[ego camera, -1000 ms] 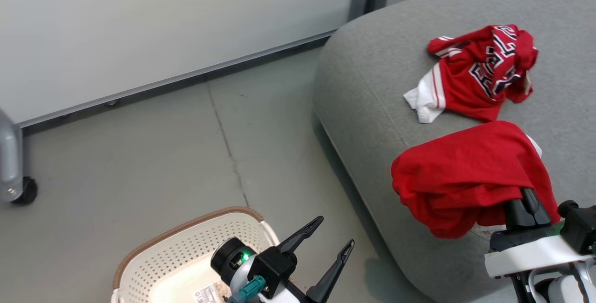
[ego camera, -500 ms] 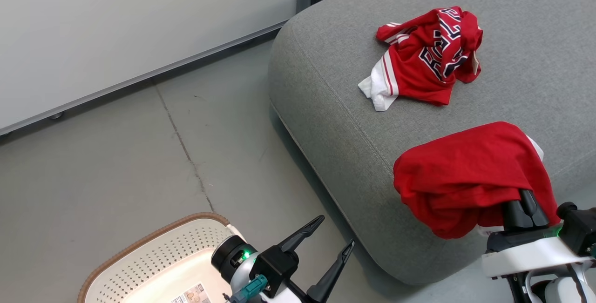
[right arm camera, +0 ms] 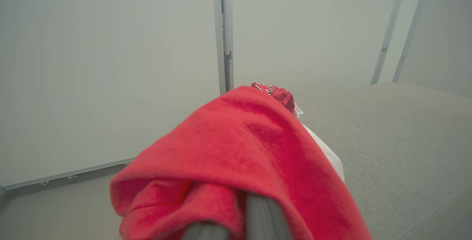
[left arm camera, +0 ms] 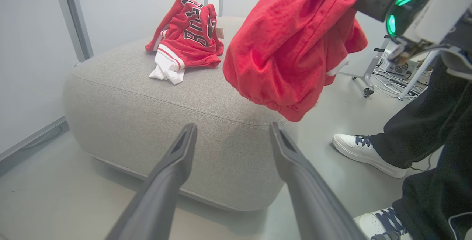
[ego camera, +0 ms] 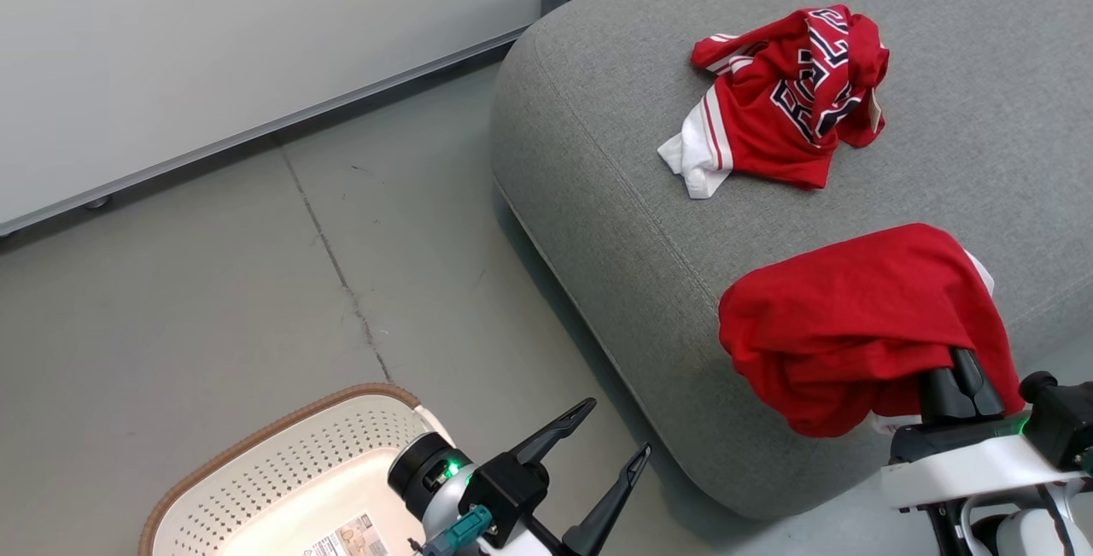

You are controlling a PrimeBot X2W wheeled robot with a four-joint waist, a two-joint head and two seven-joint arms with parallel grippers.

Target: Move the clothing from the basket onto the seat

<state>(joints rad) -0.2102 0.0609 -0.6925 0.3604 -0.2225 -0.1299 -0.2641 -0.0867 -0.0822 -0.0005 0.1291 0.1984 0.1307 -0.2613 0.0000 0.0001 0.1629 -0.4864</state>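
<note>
You have grey floor (ego camera: 213, 300) beneath the left pincer (ego camera: 616, 426), a thin seam (ego camera: 333, 259) ahead of it, pale panels (ego camera: 213, 43) beyond.

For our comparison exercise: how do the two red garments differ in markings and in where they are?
The lettered garment lies crumpled on the seat; the plain garment hangs from the shut right gripper. The lettered garment shows dark block letters; the plain garment shows none visible. Both are bright red.

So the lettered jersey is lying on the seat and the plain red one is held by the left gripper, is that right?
No: the right gripper holds the plain red garment, as the head view shows; the lettered jersey does lie on the seat.
</note>
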